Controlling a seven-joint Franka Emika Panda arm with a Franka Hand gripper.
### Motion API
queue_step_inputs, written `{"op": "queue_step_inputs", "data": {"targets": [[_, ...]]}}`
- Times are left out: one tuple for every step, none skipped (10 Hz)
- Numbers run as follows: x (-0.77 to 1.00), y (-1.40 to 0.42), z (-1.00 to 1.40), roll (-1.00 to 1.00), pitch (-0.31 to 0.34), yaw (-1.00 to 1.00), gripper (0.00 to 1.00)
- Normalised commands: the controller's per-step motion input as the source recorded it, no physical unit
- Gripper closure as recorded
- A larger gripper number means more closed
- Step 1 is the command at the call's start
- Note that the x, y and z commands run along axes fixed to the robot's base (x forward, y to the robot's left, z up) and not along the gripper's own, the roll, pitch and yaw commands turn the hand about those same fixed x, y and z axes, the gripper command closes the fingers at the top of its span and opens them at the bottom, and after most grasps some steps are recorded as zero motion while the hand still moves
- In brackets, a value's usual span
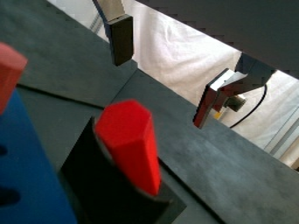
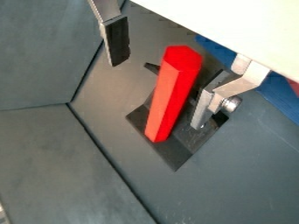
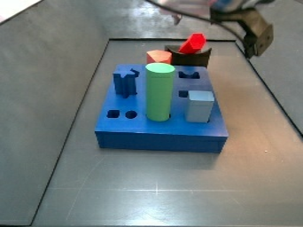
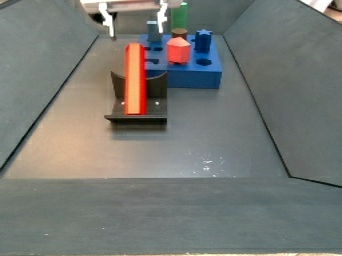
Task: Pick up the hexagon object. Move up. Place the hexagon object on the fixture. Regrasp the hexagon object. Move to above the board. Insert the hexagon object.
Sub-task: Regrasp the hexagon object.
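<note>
- Right, my gripper [image 4: 131, 18] is spread and empty, hanging above the hexagon object [image 4: 134, 75] and clear of it.
- In both wrist views the fingers [image 1: 121, 39] show as flat silver plates with dark pads, well apart, nothing between them but air; same in the other wrist view: the red bar only appears to be between the fingers, and is really well below them.
- Hexagon object [image 2: 170, 92] is a bright red bar with hexagonal ends, propped tilted on the fixture [image 2: 176, 144]: lower end down on the base plate, upper end raised and leaning over the dark block.
- In a side view the bar runs lengthwise along the fixture [image 4: 138, 110], top end resting against the black upright, bottom end near the plate's front edge.
- In another side view the fixture [image 3: 196, 56] sits just behind the board [image 3: 160, 133], with the hexagon object [image 3: 193, 42] poking up out of it.
- Board is a blue slab with shaped holes, carrying a green cylinder [image 3: 160, 91], a grey-blue cube [image 3: 199, 105] and a dark blue peg [image 3: 126, 82].
- A pale orange piece [image 3: 159, 57] sits at the board's back edge, beside the fixture.
- Board [image 4: 194, 70] lies just beyond the fixture in that side view, near it; whether they touch I cannot tell.
- Everything sits on the dark grey worktop [image 4: 174, 150].
</note>
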Motion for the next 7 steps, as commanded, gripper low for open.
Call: {"op": "queue_step_inputs", "data": {"targets": [[0.12,0.0,-0.93,0.07,-0.037,-0.02,0.0],[0.11,0.0,-0.81,0.06,-0.024,-0.02,0.0],[0.09,0.0,-0.69,0.07,-0.008,-0.01,0.0],[0.09,0.0,-0.5,0.06,0.011,0.0,0.0],[0.08,0.0,-0.42,0.06,0.021,0.01,0.0],[0.09,-0.01,-0.25,0.07,0.027,0.03,0.0],[0.09,-0.01,-0.18,0.07,0.027,0.04,0.0]]}}
